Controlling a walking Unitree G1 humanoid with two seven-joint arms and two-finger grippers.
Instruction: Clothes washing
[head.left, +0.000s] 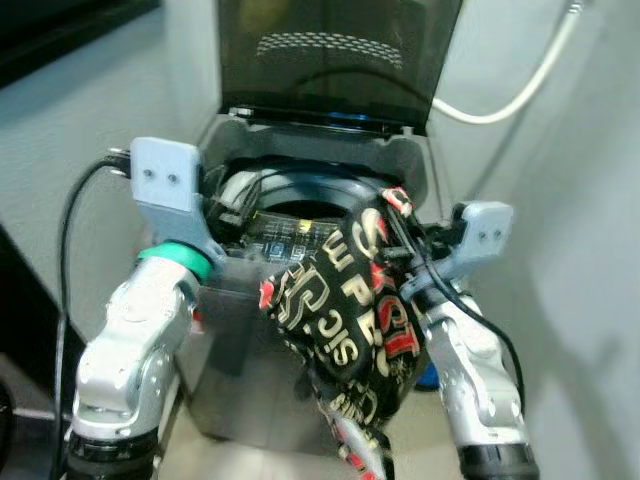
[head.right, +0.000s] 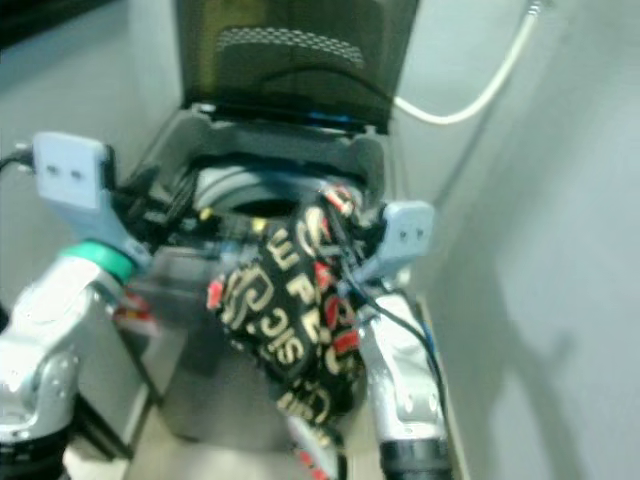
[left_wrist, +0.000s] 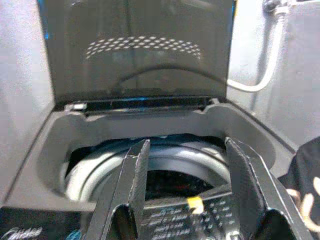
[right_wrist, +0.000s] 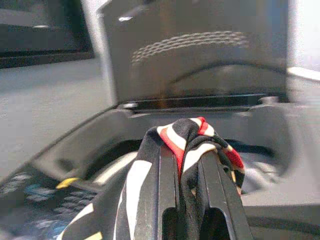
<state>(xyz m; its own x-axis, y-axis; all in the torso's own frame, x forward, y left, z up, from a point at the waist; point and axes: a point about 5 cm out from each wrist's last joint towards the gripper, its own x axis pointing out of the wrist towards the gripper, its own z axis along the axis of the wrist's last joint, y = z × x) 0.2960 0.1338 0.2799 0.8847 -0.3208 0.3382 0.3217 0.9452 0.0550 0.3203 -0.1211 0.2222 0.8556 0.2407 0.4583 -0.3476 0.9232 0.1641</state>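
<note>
A grey top-loading washing machine (head.left: 400, 165) stands before me with its dark lid (head.left: 340, 60) raised. A black garment with red and cream lettering (head.left: 340, 300) hangs from my right gripper (right_wrist: 187, 150), which is shut on a bunch of the cloth just above the machine's front right rim. The cloth drapes down over the machine's front. My left gripper (left_wrist: 187, 172) is open with nothing between its fingers (left_wrist: 131, 185), held over the front left of the drum opening (head.left: 300, 205).
A white hose (head.left: 520, 80) runs along the wall behind and to the right of the machine. Grey walls close in on both sides. A dark cabinet edge (head.left: 20, 300) stands at the left. The control panel (left_wrist: 200, 215) lies along the machine's front rim.
</note>
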